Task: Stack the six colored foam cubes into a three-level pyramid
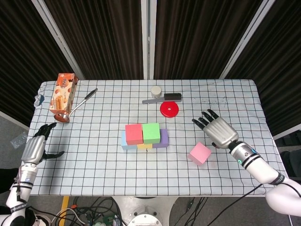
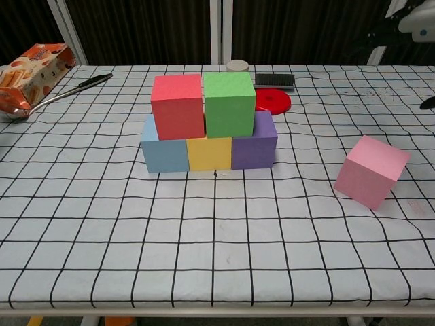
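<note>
While the right hand hangs over the table's right side: two levels are up and one cube waits apart.

Bottom row: blue cube (image 2: 163, 151), yellow cube (image 2: 209, 153) and purple cube (image 2: 257, 141) sit side by side, touching, near the middle of the table (image 1: 225, 99).

Second level: red cube (image 2: 177, 105) and green cube (image 2: 229, 103) rest on top of that row, pressed together, red on the left, green on the right.

Pink cube (image 2: 372, 170): alone on the cloth, well to the right of the stack, turned at an angle in the chest view.

Right hand (image 1: 218, 130): above the table just behind the pink cube in the head view, palm down, fingers (image 1: 205, 117) spread and stretched toward the far side, nothing in it, not touching the cube.

Left hand (image 1: 35, 147): over the table's left edge, low and near the robot, fingers loosely parted, holding nothing.

Far side: a red disc (image 1: 169, 109) lies behind the stack; beyond it a small white cylinder (image 1: 156, 90) and a black-handled tool (image 1: 163, 98).

Far left corner: an orange snack box (image 1: 63, 92) with a long-handled ladle (image 1: 77, 106) lying beside it.
</note>
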Tool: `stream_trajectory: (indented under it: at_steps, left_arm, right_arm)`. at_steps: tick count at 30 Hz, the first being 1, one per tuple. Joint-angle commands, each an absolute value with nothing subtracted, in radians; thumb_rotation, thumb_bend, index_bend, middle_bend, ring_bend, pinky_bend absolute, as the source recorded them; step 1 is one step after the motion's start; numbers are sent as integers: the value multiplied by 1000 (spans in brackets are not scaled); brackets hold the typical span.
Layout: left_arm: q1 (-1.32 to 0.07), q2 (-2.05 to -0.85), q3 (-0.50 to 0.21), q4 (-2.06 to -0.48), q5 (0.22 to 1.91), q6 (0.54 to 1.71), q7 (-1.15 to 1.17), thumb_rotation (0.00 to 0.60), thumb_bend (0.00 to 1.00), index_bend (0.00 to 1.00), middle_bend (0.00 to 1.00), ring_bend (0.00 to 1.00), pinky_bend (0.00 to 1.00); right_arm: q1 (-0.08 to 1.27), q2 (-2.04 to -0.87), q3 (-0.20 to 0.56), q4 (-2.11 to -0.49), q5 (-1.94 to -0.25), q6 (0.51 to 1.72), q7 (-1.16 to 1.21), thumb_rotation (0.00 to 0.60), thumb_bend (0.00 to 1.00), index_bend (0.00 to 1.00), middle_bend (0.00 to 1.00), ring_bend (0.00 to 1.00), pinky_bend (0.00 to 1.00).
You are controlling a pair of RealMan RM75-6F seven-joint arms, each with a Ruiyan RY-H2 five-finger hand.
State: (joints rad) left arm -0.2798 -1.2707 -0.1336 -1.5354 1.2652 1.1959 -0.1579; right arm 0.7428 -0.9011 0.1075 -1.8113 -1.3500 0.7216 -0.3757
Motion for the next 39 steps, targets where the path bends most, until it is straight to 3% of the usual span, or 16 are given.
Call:
stream_trajectory:
  at_steps: [1, 9, 18, 21, 24, 27, 30, 35, 39]
  left_arm:
    - [-280, -1279, -135, -1529, 1268, 1204, -148, 600, 98, 87, 112, 25, 170]
    - [-274, -1296, -135, -1495, 1291, 1235, -160, 600, 98, 88, 112, 25, 170]
    - [-269, -1301, -130, -1480, 1302, 1242, -173, 600, 98, 89, 112, 25, 169]
    - [-268, -1301, -129, -1478, 1302, 1240, -176, 600, 98, 89, 112, 25, 170]
    - [-268, -1301, -128, -1476, 1303, 1238, -179, 600, 98, 89, 112, 25, 169]
    - [-269, -1301, -127, -1476, 1305, 1235, -182, 600, 98, 89, 112, 24, 170]
    - [-271, -1299, -127, -1478, 1309, 1234, -184, 600, 98, 90, 113, 25, 169]
    - [-271, -1295, -127, -1483, 1314, 1235, -192, 600, 98, 90, 112, 25, 170]
    - [-271, -1292, -128, -1483, 1316, 1236, -201, 600, 98, 90, 112, 25, 170]
  right_arm:
    - [688, -963, 33, -1688, -1547, 769, -195, 600, 101, 0, 137, 0, 0]
    - [691, -1051, -25, -1561, -1708, 845, -41, 600, 101, 0, 116, 0, 0]
    - [714, -1128, -59, -1486, -1764, 857, 16, 600, 101, 0, 116, 0, 0]
    - [719, -1138, -62, -1476, -1762, 859, 21, 600, 109, 0, 180, 0, 0]
    - [716, -1138, -63, -1483, -1760, 876, 23, 600, 134, 0, 333, 5, 0]
    - [710, -1123, -62, -1505, -1751, 891, 23, 600, 152, 0, 495, 77, 0]
    - [707, -1083, -53, -1546, -1727, 897, 11, 600, 171, 0, 594, 150, 0]
    - [700, -974, -6, -1671, -1678, 940, -32, 600, 185, 0, 631, 169, 0]
    - [701, -872, 79, -1822, -1576, 979, -59, 600, 184, 0, 647, 169, 0]
